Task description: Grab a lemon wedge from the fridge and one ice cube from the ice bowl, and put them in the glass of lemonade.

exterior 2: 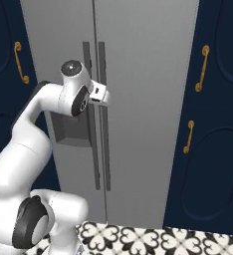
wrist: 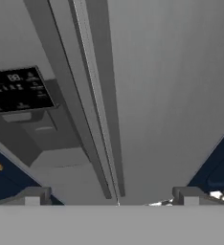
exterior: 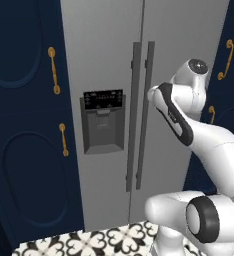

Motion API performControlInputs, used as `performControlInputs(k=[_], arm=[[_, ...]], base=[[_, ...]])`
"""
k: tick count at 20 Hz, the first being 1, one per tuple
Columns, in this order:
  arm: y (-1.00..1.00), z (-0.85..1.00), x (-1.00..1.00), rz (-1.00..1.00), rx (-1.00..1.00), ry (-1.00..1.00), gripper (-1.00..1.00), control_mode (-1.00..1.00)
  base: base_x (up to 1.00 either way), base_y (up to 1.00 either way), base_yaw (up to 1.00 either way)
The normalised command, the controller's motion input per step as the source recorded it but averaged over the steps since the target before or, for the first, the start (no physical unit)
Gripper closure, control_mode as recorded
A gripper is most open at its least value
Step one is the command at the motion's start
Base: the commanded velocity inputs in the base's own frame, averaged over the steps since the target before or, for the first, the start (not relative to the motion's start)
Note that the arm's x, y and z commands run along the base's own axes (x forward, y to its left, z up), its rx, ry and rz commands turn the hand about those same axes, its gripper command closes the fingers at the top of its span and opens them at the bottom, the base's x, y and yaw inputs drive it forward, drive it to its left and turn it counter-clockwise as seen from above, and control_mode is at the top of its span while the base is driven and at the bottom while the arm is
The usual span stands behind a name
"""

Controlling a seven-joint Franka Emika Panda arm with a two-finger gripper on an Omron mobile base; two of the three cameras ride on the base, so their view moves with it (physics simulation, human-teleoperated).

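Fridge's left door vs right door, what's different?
The left door carries the black-panelled dispenser recess; the right door is plain steel. In the left base view the arm crosses in front of the right door, while the left door is unobstructed. Shared: both are grey steel, both shut, and each has a long dark vertical handle, left handle and right handle, side by side at the centre seam.

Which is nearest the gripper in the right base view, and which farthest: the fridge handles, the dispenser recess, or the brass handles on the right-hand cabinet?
From the open gripper:
1. Fridge handles: right at the fingers, at the door seam.
2. Dispenser recess: just left, in the left door, partly behind the arm.
3. Brass handles: far right, on the navy cabinet.
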Motion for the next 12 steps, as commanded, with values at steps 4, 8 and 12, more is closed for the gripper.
performControlInputs(k=[4,8,12], arm=[[0.01,-0.04,-0.17,0.0,-0.02,-0.24,-1.0,-1.0],[0.24,-0.53,0.57,0.02,0.0,-0.15,-1.0,-1.0],[0.56,-0.14,1.0,0.06,-0.07,0.11,-1.0,-1.0]], base=[[0.0,0.0,0.0],[0.0,0.0,0.0],[0.0,0.0,0.0]])
